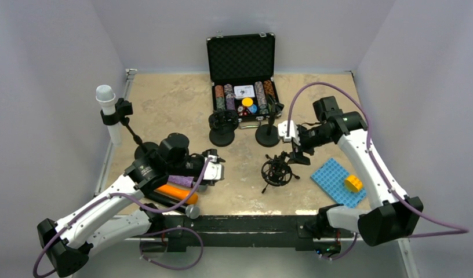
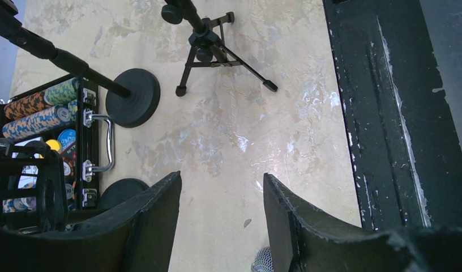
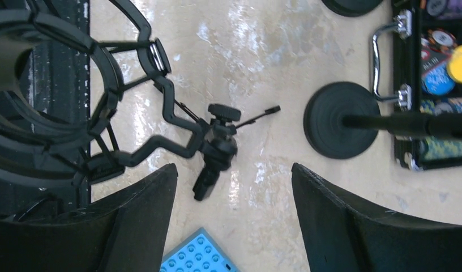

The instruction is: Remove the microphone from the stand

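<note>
One chip case (image 1: 241,58), shock-mount stand (image 1: 276,172), blue baseplate (image 1: 333,176)

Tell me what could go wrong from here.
1. The open right gripper hangs just over the tripod stand; a careless move could topple it.
2. Only the mic grille shows beside the left gripper; its hold is unclear, so it may slip.

The case (image 1: 241,58) was black, its chips (image 1: 221,95) striped in orange, green and blue. Under it the table (image 1: 164,98) was mottled tan. Right of the case lay a blue studded plate (image 1: 330,174) bearing a yellow brick (image 1: 353,183). In front of the case was a black stand (image 1: 276,172), and to its left a white tube (image 1: 106,95).
</note>
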`<action>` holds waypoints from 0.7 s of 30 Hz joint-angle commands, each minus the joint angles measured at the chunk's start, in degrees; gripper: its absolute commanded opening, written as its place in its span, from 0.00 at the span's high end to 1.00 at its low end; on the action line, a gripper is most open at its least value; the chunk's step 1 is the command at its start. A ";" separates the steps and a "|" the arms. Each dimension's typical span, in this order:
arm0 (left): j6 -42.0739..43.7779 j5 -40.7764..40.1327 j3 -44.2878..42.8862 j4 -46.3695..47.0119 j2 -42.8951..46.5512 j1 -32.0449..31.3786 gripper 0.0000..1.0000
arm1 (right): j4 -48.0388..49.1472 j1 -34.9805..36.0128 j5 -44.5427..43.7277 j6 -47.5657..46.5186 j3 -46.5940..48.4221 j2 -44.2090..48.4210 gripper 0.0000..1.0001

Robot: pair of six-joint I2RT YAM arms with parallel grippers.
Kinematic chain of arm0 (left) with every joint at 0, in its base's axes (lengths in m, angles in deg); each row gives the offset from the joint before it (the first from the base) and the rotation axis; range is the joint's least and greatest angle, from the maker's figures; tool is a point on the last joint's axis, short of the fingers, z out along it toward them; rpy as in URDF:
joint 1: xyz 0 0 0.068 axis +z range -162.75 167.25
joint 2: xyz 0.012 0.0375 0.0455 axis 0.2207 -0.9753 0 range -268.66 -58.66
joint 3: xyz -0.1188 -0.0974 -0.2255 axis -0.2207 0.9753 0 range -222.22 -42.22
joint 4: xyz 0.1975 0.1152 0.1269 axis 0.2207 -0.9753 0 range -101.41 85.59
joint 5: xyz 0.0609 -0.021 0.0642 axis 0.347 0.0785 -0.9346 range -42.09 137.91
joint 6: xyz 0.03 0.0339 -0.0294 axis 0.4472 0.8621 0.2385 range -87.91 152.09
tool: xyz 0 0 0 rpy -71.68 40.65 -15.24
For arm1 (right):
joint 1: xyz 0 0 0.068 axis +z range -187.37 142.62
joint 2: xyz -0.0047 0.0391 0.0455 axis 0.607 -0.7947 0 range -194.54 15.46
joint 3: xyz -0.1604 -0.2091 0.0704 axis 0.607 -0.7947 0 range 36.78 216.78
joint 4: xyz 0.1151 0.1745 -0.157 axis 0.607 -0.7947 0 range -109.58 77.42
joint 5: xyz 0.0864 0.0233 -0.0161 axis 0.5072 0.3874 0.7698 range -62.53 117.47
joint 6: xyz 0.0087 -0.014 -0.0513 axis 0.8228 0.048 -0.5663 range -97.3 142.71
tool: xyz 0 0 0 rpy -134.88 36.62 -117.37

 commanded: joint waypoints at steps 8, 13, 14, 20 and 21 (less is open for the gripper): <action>1.27 2.26 -2.74 0.07 1.05 1.90 0.41 | -4.86 9.41 -0.28 -6.88 3.40 -4.18 0.46; 1.54 2.04 -3.01 0.30 0.79 2.23 0.41 | -5.84 9.26 -0.77 -3.81 3.04 -4.69 0.63; 1.37 2.18 -3.10 0.30 0.79 2.24 0.41 | -5.49 9.06 -1.09 -2.82 2.67 -4.21 0.65; 1.04 2.18 -3.30 0.30 0.61 2.24 0.41 | -4.53 2.67 -1.72 0.37 1.08 -0.86 0.79; 1.04 2.10 -3.34 0.42 0.51 2.24 0.41 | -4.49 0.78 -1.44 0.86 1.52 -0.89 0.81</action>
